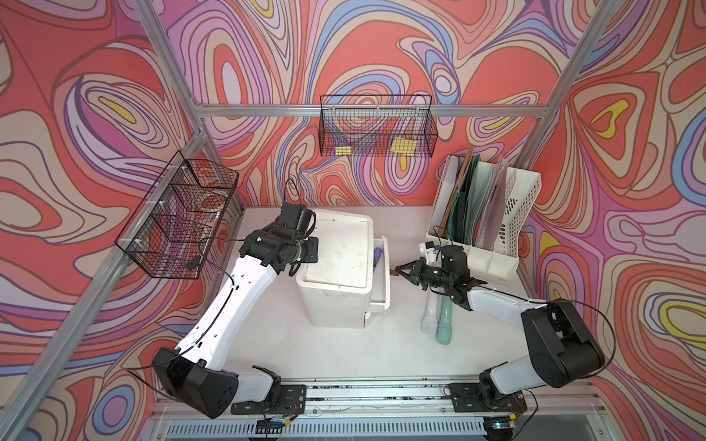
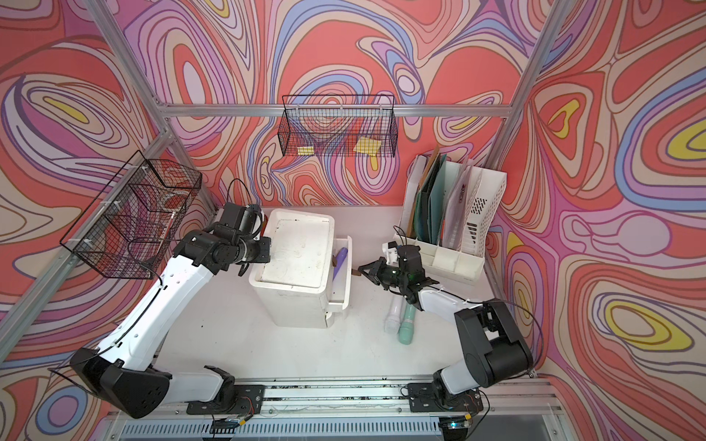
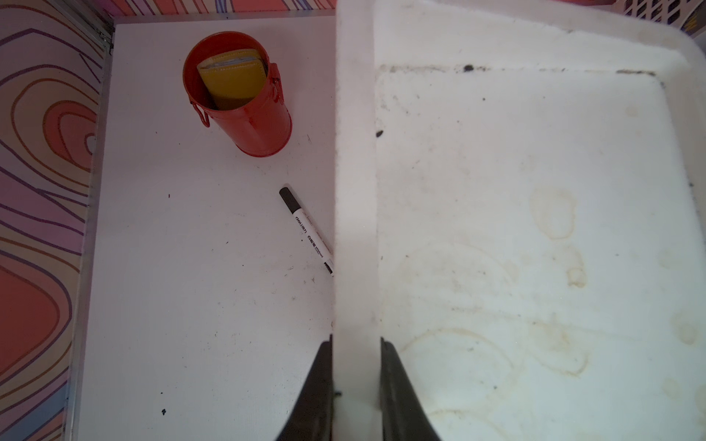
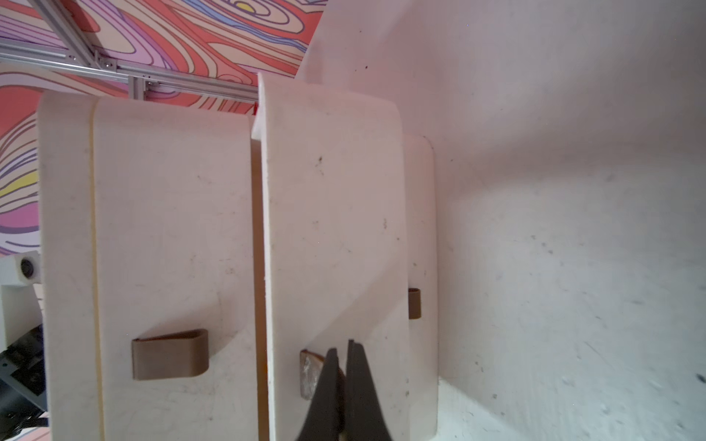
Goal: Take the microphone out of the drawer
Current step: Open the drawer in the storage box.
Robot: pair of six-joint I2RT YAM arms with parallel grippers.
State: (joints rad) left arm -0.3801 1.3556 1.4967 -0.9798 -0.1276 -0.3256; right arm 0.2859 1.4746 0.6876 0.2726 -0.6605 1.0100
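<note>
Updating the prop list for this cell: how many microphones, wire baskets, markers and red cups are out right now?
Microphones: 3 – purple microphone in the drawer, white microphone, green microphone
Wire baskets: 2 – side basket, back basket
Markers: 1 – marker
Red cups: 1 – red cup
Total: 7

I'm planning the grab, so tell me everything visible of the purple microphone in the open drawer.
The lilac, stick-shaped, plastic-looking microphone lies lengthwise in the pulled-out white drawer, its darker purple end toward the back wall. The white cabinet top hides part of one side. Nothing else appears to touch it; finer details are too small to tell.
</note>
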